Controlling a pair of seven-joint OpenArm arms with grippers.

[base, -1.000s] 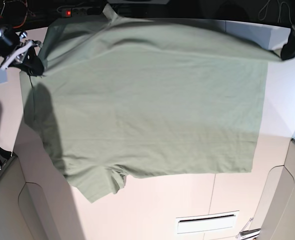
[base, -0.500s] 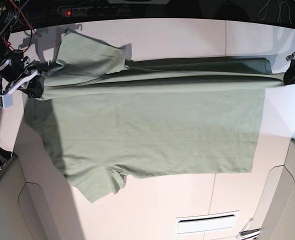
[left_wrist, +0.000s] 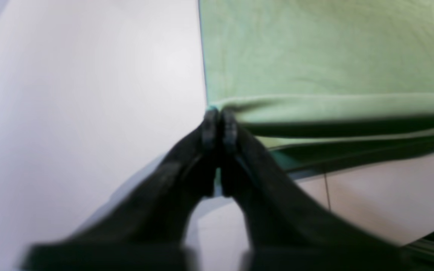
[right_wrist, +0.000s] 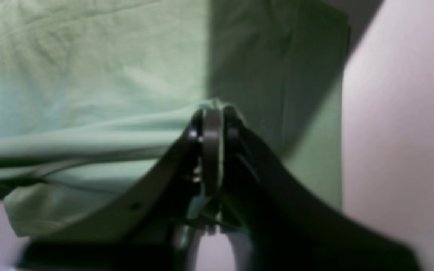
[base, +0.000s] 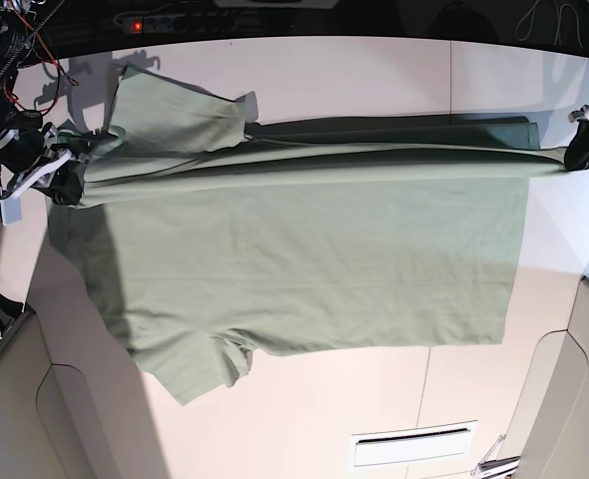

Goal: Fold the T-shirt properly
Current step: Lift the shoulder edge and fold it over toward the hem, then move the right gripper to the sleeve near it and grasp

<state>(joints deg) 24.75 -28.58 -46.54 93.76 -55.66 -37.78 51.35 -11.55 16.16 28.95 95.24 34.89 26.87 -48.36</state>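
Two tools pinch the T-shirt point(base: 304, 249) at opposite ends of its far fold: the right tool point(right_wrist: 212, 113) grips a bunched fabric edge by the sleeve side, the left tool point(left_wrist: 219, 118) nips the hem corner, both nearly closed on cloth. Shirt lies spread across the pale surface point(base: 304, 399), far part doubled over; plain green, no print, label or writing readable anywhere.

The T-shirt point(base: 304, 249) covers most of the white table point(base: 304, 409). Bare tabletop lies along the near edge, in a strip at the far edge, and beside the hem on the base view's right. A white slotted plate point(base: 412, 444) sits in the near strip. Grey panels point(base: 15, 409) flank both near corners, and cables point(base: 15, 30) crowd the far corner
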